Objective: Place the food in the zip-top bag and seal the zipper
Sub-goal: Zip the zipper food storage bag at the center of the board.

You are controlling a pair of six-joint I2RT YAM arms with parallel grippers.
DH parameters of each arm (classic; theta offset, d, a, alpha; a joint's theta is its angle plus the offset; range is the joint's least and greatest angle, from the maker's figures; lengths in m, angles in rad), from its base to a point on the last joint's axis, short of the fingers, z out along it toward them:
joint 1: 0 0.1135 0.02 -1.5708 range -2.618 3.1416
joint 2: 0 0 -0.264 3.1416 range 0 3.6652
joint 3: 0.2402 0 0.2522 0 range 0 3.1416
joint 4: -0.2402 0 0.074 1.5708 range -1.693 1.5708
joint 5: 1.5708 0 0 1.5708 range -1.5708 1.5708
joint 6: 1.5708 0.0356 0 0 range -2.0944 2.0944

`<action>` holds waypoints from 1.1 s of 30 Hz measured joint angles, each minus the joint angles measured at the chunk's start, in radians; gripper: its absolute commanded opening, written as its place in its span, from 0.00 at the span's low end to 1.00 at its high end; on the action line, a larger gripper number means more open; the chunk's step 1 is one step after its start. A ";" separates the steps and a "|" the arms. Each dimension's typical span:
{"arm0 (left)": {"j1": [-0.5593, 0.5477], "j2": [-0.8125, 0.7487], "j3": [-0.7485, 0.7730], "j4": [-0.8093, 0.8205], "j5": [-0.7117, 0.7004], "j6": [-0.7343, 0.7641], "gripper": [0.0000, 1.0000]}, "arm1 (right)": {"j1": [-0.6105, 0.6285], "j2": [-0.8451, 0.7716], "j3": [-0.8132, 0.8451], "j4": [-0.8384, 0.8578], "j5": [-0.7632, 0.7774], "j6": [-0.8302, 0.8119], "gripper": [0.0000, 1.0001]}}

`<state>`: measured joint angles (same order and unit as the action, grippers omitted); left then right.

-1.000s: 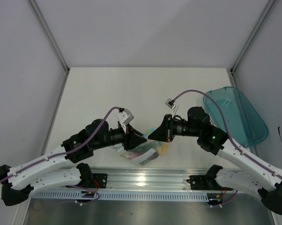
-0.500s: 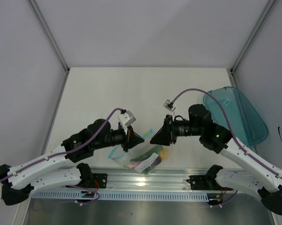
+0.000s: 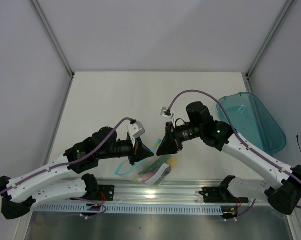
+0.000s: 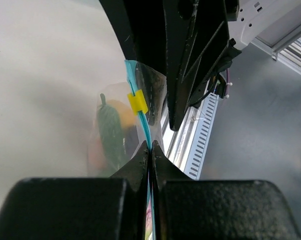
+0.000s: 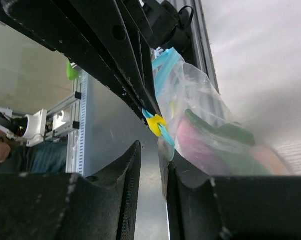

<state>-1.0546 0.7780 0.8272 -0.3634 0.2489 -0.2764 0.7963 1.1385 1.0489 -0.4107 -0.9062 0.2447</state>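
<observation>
The clear zip-top bag (image 3: 151,172) hangs above the table's near edge between my two grippers. My left gripper (image 3: 147,151) is shut on the bag's teal zipper (image 4: 142,120), the strip running out from between the jaws (image 4: 150,150). A yellow slider (image 4: 137,102) sits on the strip just past my fingertips. A green pepper (image 4: 110,132) and orange-yellow shapes show through the plastic. My right gripper (image 3: 162,147) faces the left one, jaws a little apart (image 5: 151,150), with the slider (image 5: 156,124) and the bag's edge (image 5: 210,125) just ahead of its right finger. Green and pink food (image 5: 205,145) shows inside.
The translucent teal tray (image 3: 250,122) lies at the right edge of the table, behind my right arm. The aluminium rail (image 3: 155,190) runs along the near edge just under the hanging bag. Grey walls close the table at the left, back and right.
My right gripper has turned, still close to the left gripper. The bag has swung down and left and hangs spread out under the two grippers.
</observation>
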 measured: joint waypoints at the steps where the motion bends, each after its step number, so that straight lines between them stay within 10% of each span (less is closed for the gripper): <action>1: 0.000 0.000 0.000 -0.001 0.003 0.001 0.01 | 0.000 0.010 0.009 -0.009 -0.010 -0.014 0.29; 11: 0.000 -0.008 0.002 -0.002 0.034 0.008 0.01 | -0.051 0.075 0.058 -0.042 -0.108 -0.095 0.38; 33: 0.000 0.004 0.006 -0.003 0.053 0.008 0.01 | -0.070 0.104 0.064 -0.047 -0.267 -0.134 0.16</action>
<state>-1.0546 0.7822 0.8330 -0.3668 0.3019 -0.2680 0.7261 1.2423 1.1133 -0.4580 -1.1728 0.1108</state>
